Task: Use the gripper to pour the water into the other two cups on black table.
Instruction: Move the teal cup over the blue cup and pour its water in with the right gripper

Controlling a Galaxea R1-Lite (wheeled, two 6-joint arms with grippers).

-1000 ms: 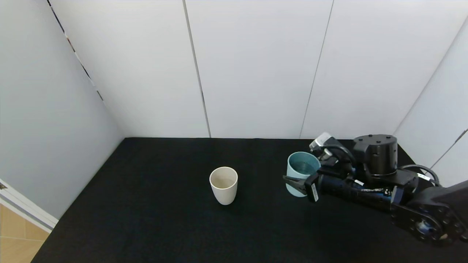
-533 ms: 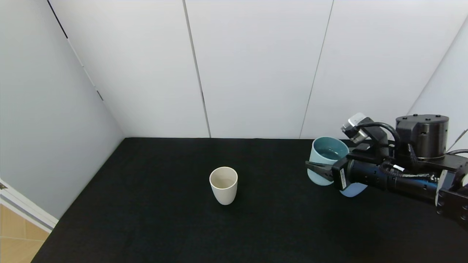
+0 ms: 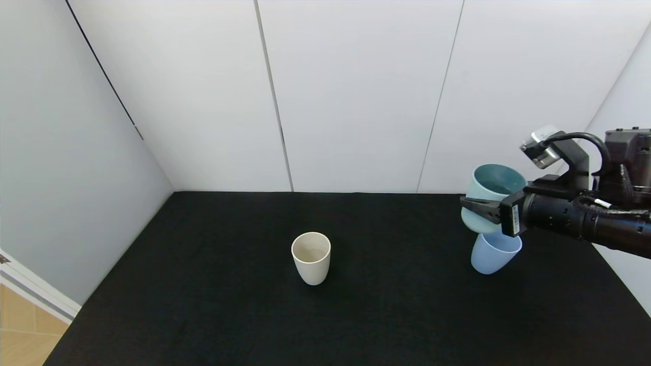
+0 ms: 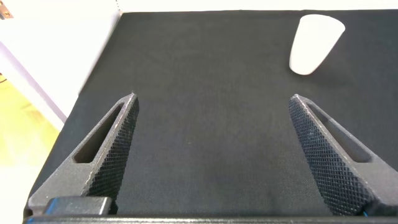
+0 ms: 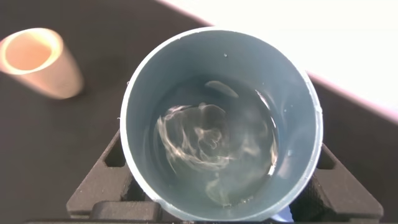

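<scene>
My right gripper (image 3: pixel 480 207) is shut on the teal cup (image 3: pixel 487 195) and holds it in the air at the right of the black table (image 3: pixel 244 315), just above the periwinkle blue cup (image 3: pixel 493 254). Water (image 5: pixel 214 152) glints inside the teal cup (image 5: pixel 155 81) in the right wrist view. The cream-beige cup (image 3: pixel 311 256) stands upright at the table's middle; it also shows in the right wrist view (image 5: pixel 40 62) and the left wrist view (image 4: pixel 314 43). My left gripper (image 4: pixel 214 146) is open and empty over bare black table (image 4: pixel 205 74); it does not show in the head view.
White wall panels (image 3: pixel 356 91) border the table at the back and both sides. The right arm (image 3: pixel 585 218) reaches in from the right edge. A strip of wooden floor (image 3: pixel 20 335) shows past the table's front left corner.
My right gripper has lifted the teal cup and carried it to the right and up. The blue cup, hidden behind the arm a second ago, now shows below the teal cup.
</scene>
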